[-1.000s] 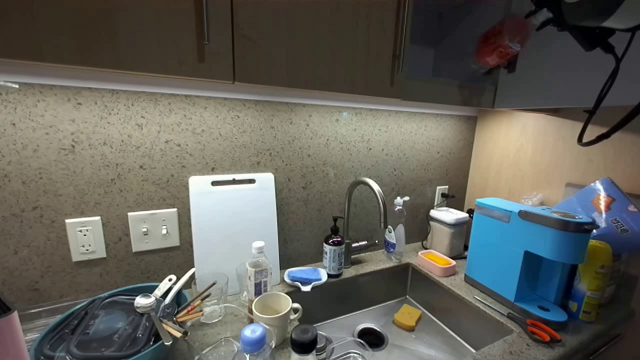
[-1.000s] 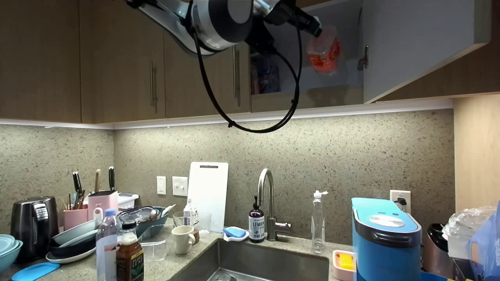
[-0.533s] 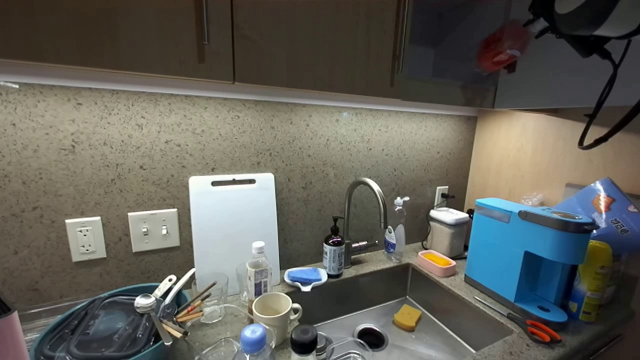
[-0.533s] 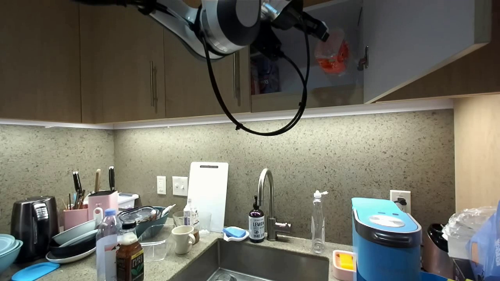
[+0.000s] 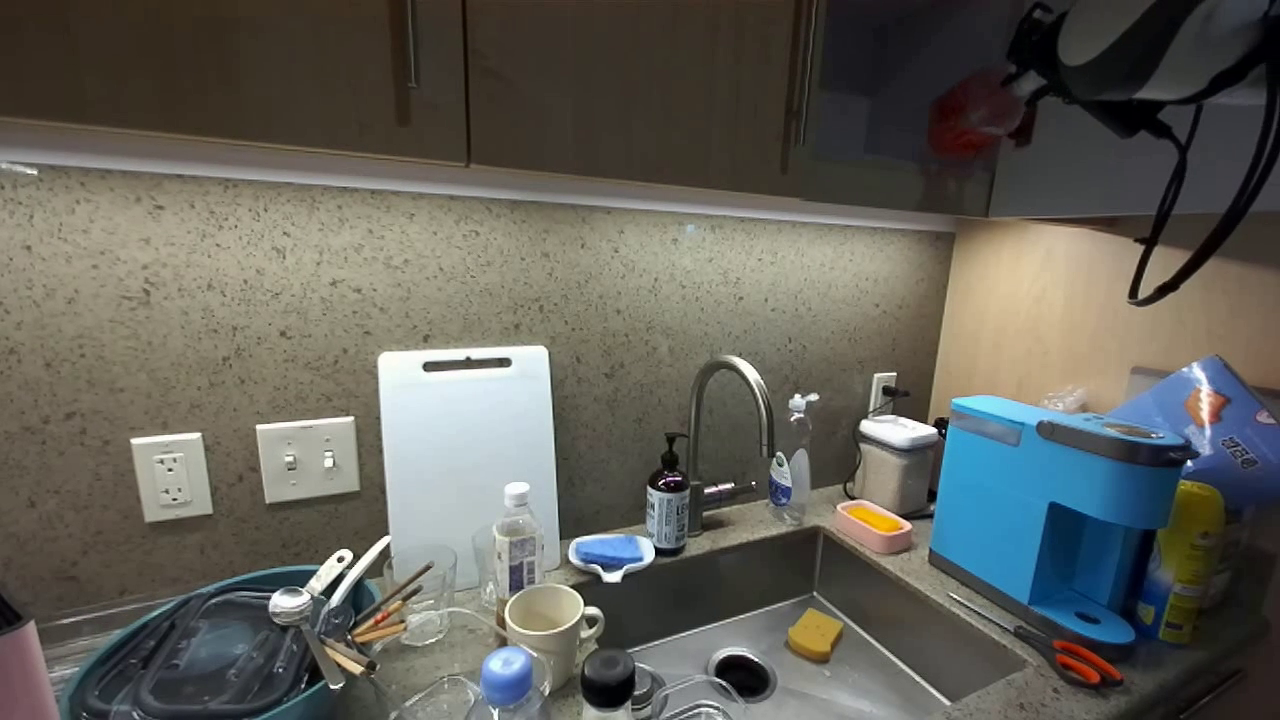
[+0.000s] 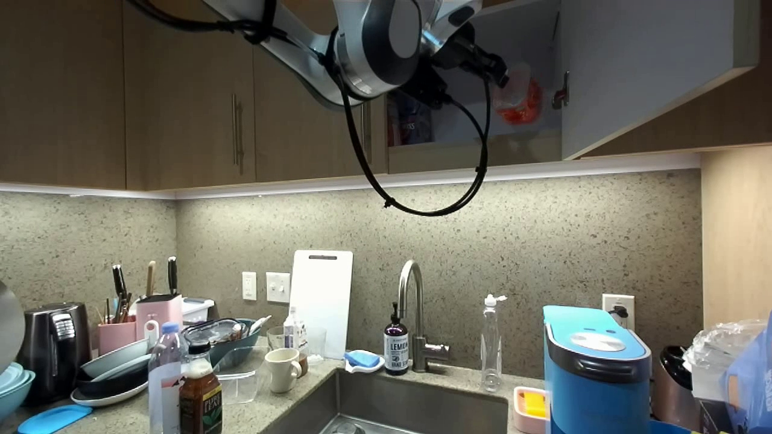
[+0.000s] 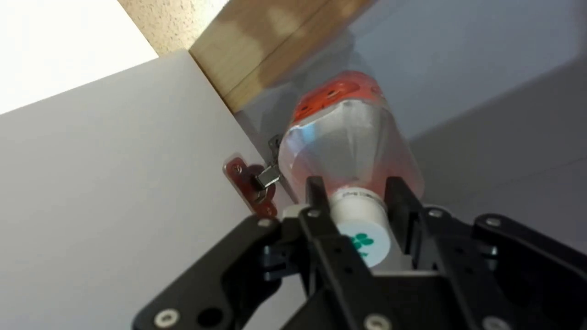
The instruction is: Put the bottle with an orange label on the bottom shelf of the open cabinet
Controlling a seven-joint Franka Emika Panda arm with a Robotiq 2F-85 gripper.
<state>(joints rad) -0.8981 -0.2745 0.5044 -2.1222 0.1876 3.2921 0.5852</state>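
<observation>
At the open wall cabinet (image 6: 525,147), the gripper (image 7: 357,190) holds the bottle (image 7: 351,137) by its white cap (image 7: 362,229), with fingers (image 7: 316,197) on both sides. The bottle is tilted in the cabinet's opening, near the hinge (image 7: 246,181) of the pale door (image 6: 651,72); its orange-red label lies toward the base. Whether that base rests on anything, I cannot tell. Below, a yellow sponge (image 5: 815,635) lies in the sink (image 5: 920,630), a dark pump bottle (image 5: 668,510) stands beside the tap (image 5: 694,450), and a blue machine (image 5: 1000,500) stands on the counter (image 5: 912,568).
</observation>
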